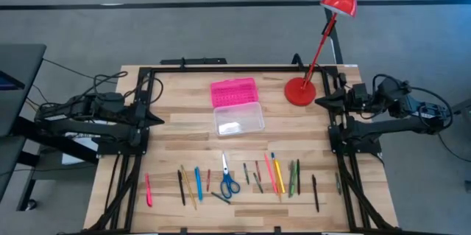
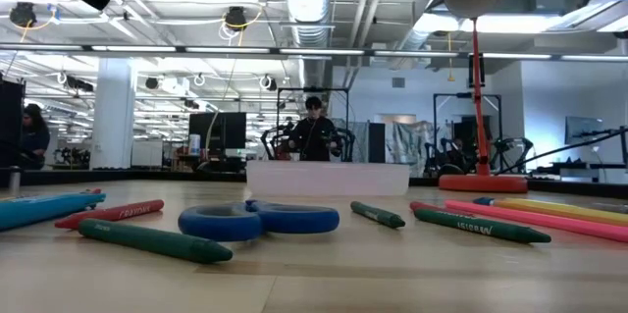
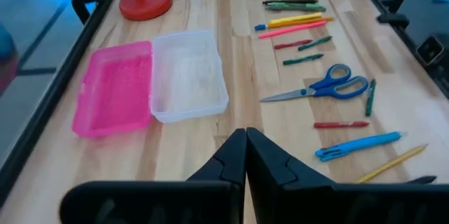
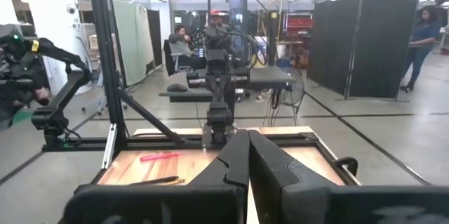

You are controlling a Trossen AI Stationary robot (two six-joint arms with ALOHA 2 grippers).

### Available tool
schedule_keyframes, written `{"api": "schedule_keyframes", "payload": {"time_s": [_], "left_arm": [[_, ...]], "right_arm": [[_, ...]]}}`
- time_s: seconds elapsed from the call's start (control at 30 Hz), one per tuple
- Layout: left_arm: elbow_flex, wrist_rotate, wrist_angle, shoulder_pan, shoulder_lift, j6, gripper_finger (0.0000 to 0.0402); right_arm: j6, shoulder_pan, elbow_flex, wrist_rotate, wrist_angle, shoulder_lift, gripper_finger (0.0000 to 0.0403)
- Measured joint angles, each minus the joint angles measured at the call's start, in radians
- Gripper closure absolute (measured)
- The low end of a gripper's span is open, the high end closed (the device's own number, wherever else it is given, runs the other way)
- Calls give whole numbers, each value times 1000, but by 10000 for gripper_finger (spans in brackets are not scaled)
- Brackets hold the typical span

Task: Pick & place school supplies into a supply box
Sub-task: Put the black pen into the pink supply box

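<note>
The supply box lies open at the middle of the table's far half, its pink lid (image 1: 234, 91) flat on the wood and its clear base (image 1: 238, 119) beside it toward the near edge; the lid (image 3: 116, 87) and base (image 3: 188, 75) also show in the left wrist view. The school supplies lie flat in a row along the near edge: blue-handled scissors (image 1: 229, 180), a pink pen (image 1: 148, 189), and blue, yellow, green, red and black pens and pencils (image 1: 276, 176). My left gripper (image 1: 158, 118) hangs shut above the table's left edge. My right gripper (image 1: 318, 101) hangs shut above the right edge. Neither touches anything.
A red desk lamp stands with its round base (image 1: 300, 91) at the far right of the table, right of the pink lid, its arm slanting up and away. A black frame rail (image 1: 221, 69) runs along the far edge and both sides. People stand in the room beyond.
</note>
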Motion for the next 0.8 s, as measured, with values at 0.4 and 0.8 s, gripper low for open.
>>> {"api": "schedule_keyframes", "payload": {"time_s": [0.4, 0.8], "left_arm": [[-70, 1, 136, 0, 0, -91, 401], [-103, -216, 372, 0, 47, -26, 401]], "right_arm": [[-24, 0, 0, 2, 62, 34, 403], [-366, 0, 0, 151, 145, 106, 403]]}}
